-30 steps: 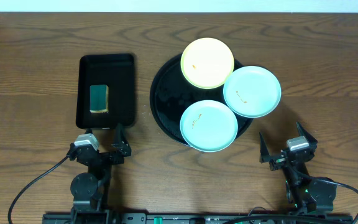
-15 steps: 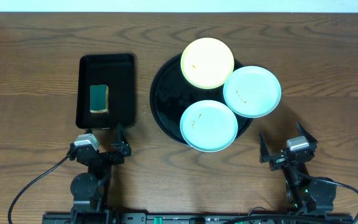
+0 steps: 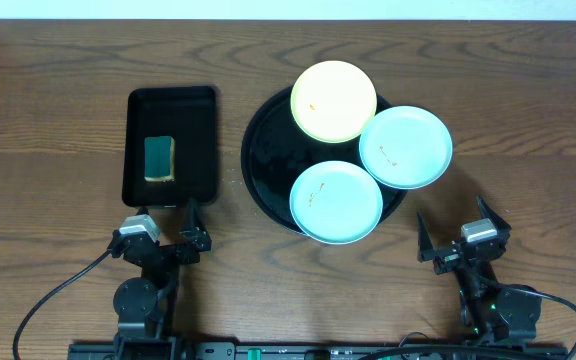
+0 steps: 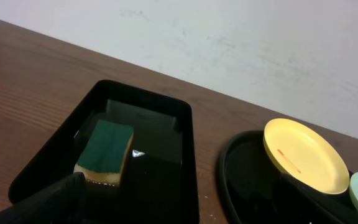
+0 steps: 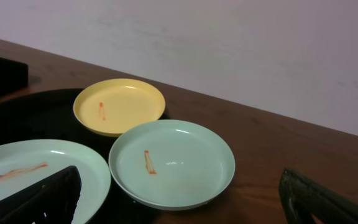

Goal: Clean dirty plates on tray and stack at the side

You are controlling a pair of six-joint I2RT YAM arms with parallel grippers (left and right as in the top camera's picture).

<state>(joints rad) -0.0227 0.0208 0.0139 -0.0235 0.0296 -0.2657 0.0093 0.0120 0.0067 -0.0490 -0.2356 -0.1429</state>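
Observation:
The round black tray holds three plates: a pale yellow plate at the back, a mint-blue plate overhanging its right rim, and a mint-blue plate at the front. Each has a small orange smear. In the right wrist view the yellow plate, the right mint plate and the front mint plate show. The yellow plate and the tray show in the left wrist view. My left gripper is open and empty near the front edge. My right gripper is open and empty, right of the tray.
A rectangular black tray stands left of the round tray with a green-and-yellow sponge in it, also in the left wrist view. A pale wall runs behind the table's far edge.

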